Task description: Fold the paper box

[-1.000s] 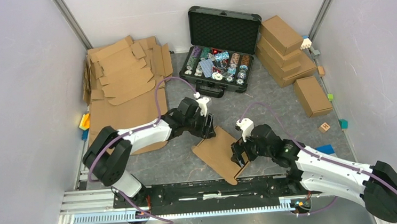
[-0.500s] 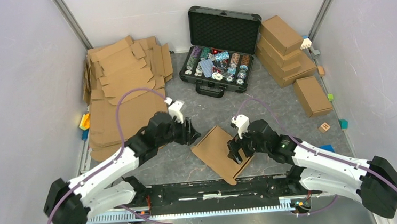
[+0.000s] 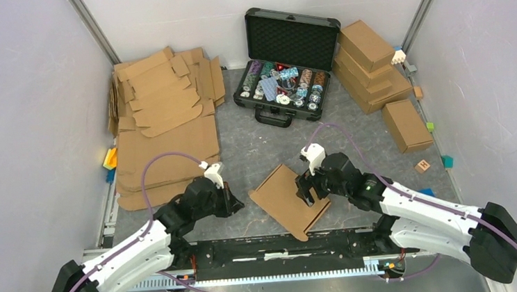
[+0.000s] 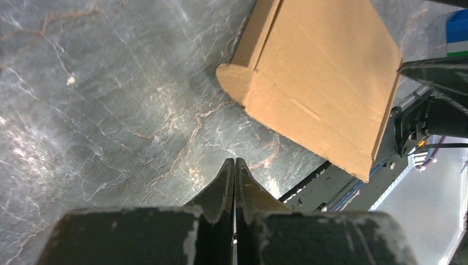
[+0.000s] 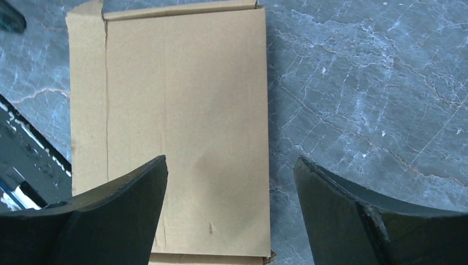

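**Left claw** (image 4: pixel 235 163): fingers pressed together, tip to tip, pinching nothing. It sits low over bare bench (image 3: pixel 256 153), clear of the work.

**Right claw** (image 5: pixel 230 163): fingers spread wide, nothing between them. In the wrist view one finger stands over the lid of the paper box (image 5: pixel 187 110) and the other over bare bench beside it. Contact with the lid cannot be determined.

**Positions, top view, 12 o'clock at the far wall:**
- The paper box (image 3: pixel 289 201) lies closed and flat at mid-bench, set askew.
- Its 6 o'clock corner reaches the black rail (image 3: pixel 277 245) at the near edge.
- The left claw (image 3: pixel 234 202) is at the box's 9 o'clock, apart from it.
- The right claw (image 3: pixel 306 191) is over the box's 2 o'clock edge.

**Surroundings:**
- Flat cardboard blanks (image 3: pixel 163 125) are piled at 10 o'clock.
- An open black case (image 3: pixel 287 60) is at 12 o'clock.
- Stacked finished boxes (image 3: pixel 371 64) are at 1 o'clock.
- A single box (image 3: pixel 406 124) is at 2 o'clock.
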Robot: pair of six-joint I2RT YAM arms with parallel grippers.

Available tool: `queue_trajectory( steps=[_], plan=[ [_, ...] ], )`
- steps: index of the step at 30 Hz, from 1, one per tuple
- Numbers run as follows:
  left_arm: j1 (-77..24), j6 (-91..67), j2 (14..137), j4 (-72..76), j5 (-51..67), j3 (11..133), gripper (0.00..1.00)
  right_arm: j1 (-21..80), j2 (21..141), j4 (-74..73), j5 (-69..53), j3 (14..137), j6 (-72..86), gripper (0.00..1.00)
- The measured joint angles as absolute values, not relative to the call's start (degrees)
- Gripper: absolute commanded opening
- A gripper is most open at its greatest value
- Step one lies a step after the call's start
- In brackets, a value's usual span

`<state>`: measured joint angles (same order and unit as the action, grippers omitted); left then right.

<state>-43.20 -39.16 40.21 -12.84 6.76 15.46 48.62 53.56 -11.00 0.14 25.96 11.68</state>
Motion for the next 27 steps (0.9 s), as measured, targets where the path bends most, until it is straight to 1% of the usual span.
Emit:
queue_trajectory(
  steps=[2, 3, 4, 7, 8, 10, 20, 25, 27],
  plan=[
    [-43.20, -40.42, 41.36, -11.25, 7.68, 13.87, 0.02, 48.62, 53.87, -10.31, 0.97, 25.96, 12.32, 0.88],
    [-43.22, -40.97, 42.11, -10.28, 8.03, 13.15, 0.02, 48.60, 54.17, -9.72, 1.15, 25.96, 12.56, 0.86],
    [-43.27, -41.63, 43.24, -8.71, 8.54, 12.16, 0.02, 48.53, 54.59, -9.26, 1.10, 25.96, 12.75, 0.81],
    [-43.53, -43.57, 46.96, -3.92, 9.67, 8.93, 0.02, 48.05, 56.36, -7.88, 0.45, 25.96, 13.74, 0.74],
    [-43.66, -44.60, 47.77, -2.52, 9.89, 8.21, 0.02, 47.83, 56.90, -7.53, 0.01, 25.96, 14.09, 0.69],
    [-44.36, -45.91, 49.56, 1.21, 10.48, 7.57, 0.02, 47.35, 57.60, -6.92, -0.64, 25.96, 14.76, 0.65],
    [-49.10, -52.18, 60.05, 18.79, 8.82, 5.43, 0.02, 45.67, 57.80, -3.62, -1.21, 25.89, 17.32, 0.68],
    [-51.81, -54.70, 66.06, 27.53, 7.16, 4.99, 0.02, 44.71, 56.88, -3.97, 2.35, 25.45, 18.24, 0.68],
    [-52.93, -55.33, 69.19, 31.31, 6.63, 5.19, 0.02, 43.88, 56.25, -4.69, 4.67, 25.45, 18.41, 0.66]
  ],
)
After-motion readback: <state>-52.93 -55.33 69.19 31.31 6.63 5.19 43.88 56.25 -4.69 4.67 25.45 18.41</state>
